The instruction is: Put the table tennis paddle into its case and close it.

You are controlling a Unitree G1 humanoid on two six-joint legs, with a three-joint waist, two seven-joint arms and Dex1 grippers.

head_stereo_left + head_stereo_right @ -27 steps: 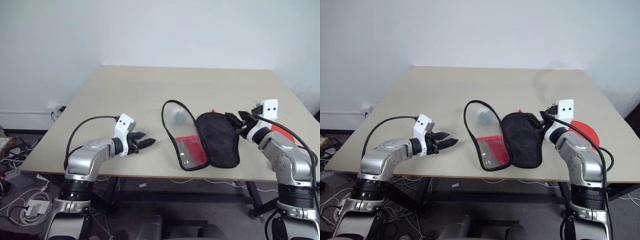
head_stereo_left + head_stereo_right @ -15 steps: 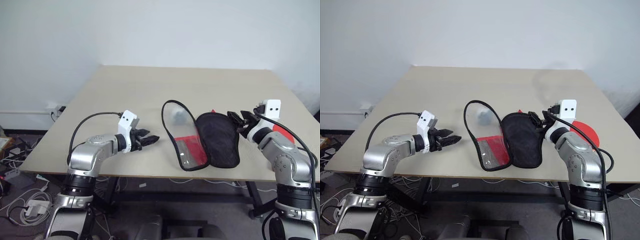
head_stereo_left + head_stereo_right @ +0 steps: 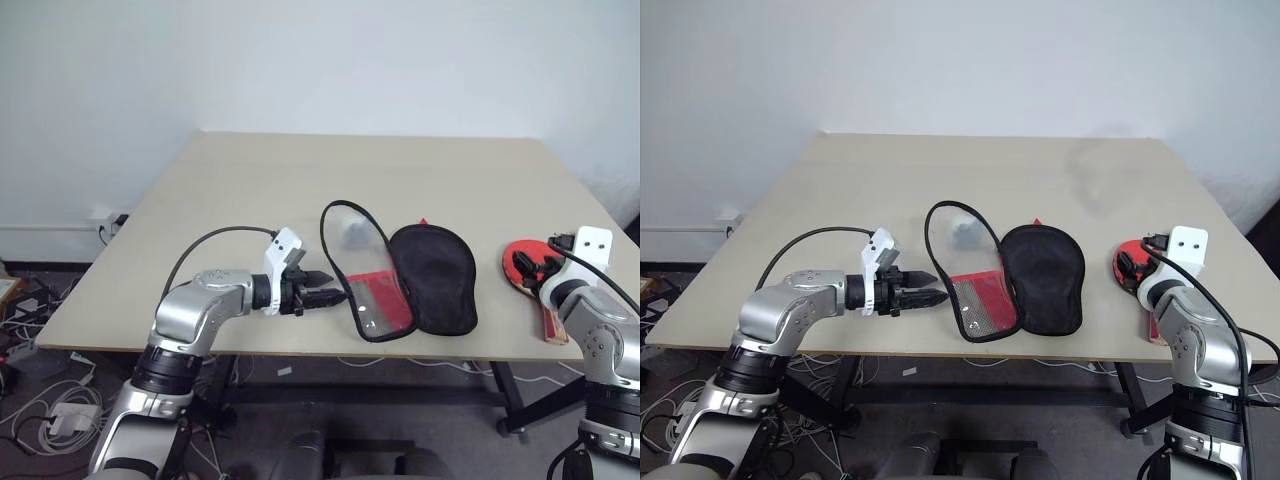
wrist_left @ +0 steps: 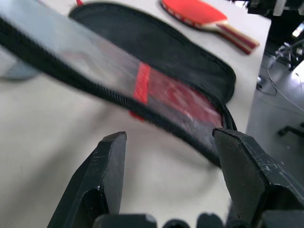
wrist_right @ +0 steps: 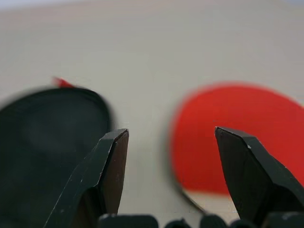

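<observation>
The case lies unzipped in the middle of the table, black lining up, with its clear flap folded out to the left. My left gripper is open, its tips just short of the flap's left edge; in the left wrist view the flap's black rim crosses in front of the open fingers. The table tennis paddle lies flat to the right of the case, red face up, handle toward the front edge. Above the red face hangs my right gripper, open and empty.
The beige table stands against a white wall. Case and paddle lie near its front edge. Cables and a power strip are on the floor at the left.
My left gripper has slid right, up to the case's clear flap. My right gripper has drawn away from the case's right side to over the paddle.
</observation>
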